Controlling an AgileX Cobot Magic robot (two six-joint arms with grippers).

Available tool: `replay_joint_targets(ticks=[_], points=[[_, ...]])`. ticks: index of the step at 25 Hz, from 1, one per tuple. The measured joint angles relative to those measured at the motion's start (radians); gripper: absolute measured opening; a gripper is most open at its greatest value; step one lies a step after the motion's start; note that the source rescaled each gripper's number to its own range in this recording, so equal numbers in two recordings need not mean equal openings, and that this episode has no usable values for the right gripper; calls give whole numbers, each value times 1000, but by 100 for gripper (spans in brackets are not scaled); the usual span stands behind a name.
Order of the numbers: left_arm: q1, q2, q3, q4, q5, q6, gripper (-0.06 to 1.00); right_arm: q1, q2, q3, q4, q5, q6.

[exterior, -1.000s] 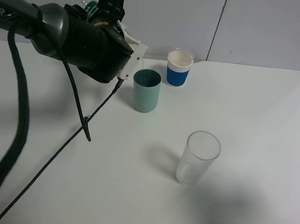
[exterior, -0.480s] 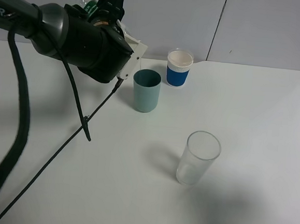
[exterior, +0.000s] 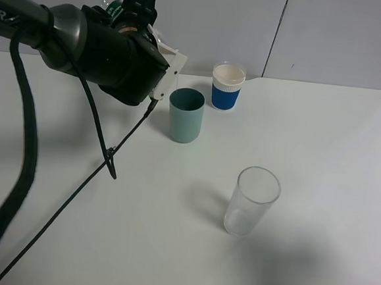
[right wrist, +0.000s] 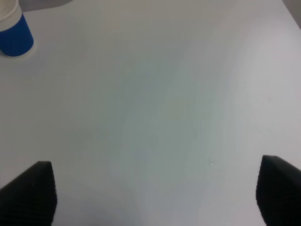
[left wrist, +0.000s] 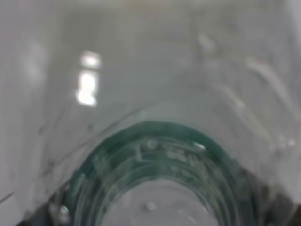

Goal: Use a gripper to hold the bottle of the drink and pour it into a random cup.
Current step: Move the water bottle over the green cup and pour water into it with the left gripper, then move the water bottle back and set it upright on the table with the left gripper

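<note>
Left claw (exterior: pixel 131 28), pinching the small clear green-labelled plastic bottle (left wrist: pixel 160 155), has barely shifted beside the matte teal cylindrical cup (exterior: pixel 185 116); pouring seems still under way.

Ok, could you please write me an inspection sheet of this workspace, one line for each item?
Surface: white table, no spill seen.
Job's things: bottle of the drink held in the left gripper, mostly hidden, raised beside the teal cup, which stands upright.
Clutter: white-and-blue cup behind the teal cup; clear glass nearer the front; both upright.
Grippers: left shut on the bottle; right gripper open, holding nothing.
Cables: black cable hangs from the left arm over the table.
Surroundings: white panelled wall; nothing else seen.
</note>
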Motion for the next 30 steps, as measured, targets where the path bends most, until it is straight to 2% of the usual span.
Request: replay_joint_targets(ticks=[8, 19, 22, 26, 30], points=[[0, 0, 0, -68, 112, -113, 0, 0, 0, 0, 0, 0, 0], [0, 0, 0, -71, 210, -284, 0, 0, 0, 0, 0, 0, 0], [0, -15, 0, -71, 284, -315, 0, 0, 0, 0, 0, 0, 0], [0, -50, 0, -36, 383, -388, 0, 0, 0, 0, 0, 0, 0], [0, -70, 0, 9, 484, -502, 0, 0, 0, 0, 0, 0, 0]])
